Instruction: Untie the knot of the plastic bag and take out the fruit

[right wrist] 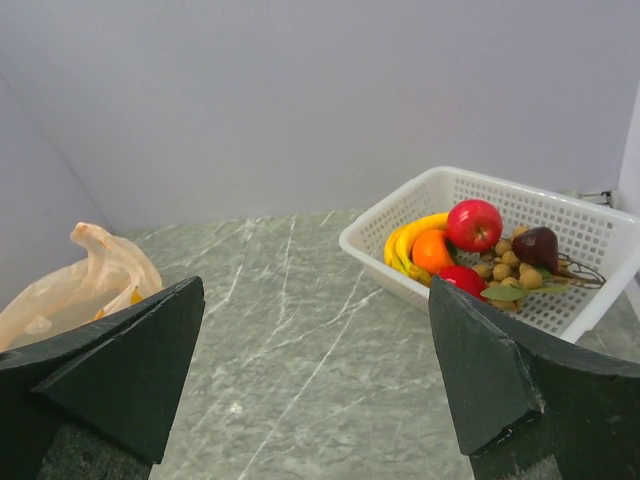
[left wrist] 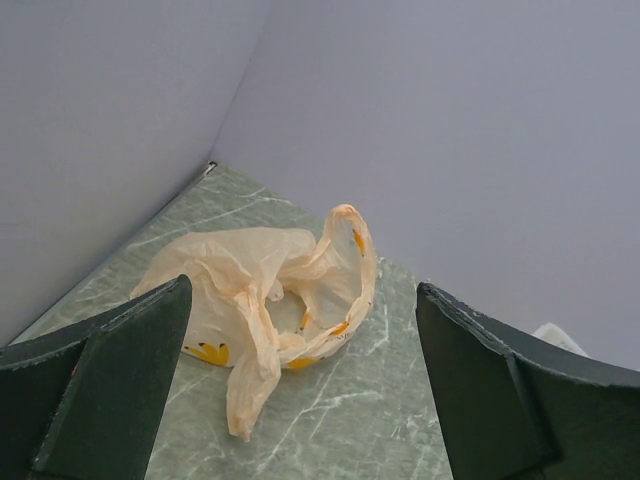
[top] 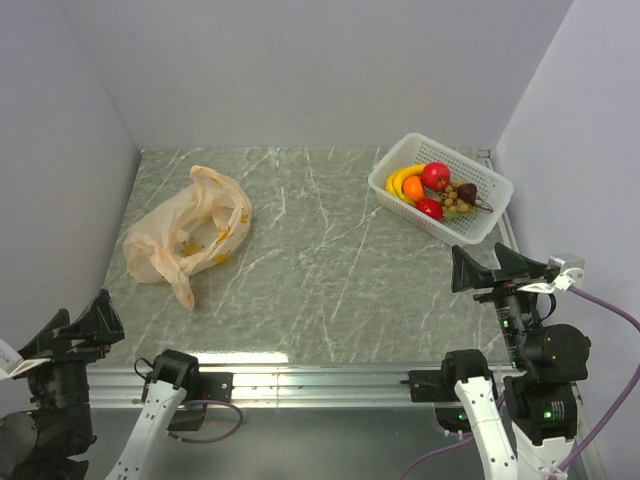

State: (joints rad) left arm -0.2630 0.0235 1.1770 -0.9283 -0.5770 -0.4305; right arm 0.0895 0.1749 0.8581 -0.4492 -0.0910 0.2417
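Toward the far left corner of the table (top: pixel 320 270), the plastic bag (top: pixel 190 232) lies slumped and crumpled. Its mouth gapes open and one twisted handle (top: pixel 183 290) trails toward the near edge, loose rather than tied as far as I can see. Over by the far right corner stands a white perforated basket (top: pixel 478 172), and the fruit (top: pixel 432 192) sits inside it: a bunch of bananas, an orange (top: pixel 413 188), two red apples (top: pixel 436 176), a bunch of small tan grapes (top: pixel 455 198) and a dark purple piece (top: pixel 467 191). My left gripper (top: pixel 80 328) hangs at the near left corner with its fingers spread wide and holding nothing, and my left wrist view frames the bag between them. My right gripper (top: pixel 495 268) hangs near the near right corner, likewise spread and empty, facing the basket.
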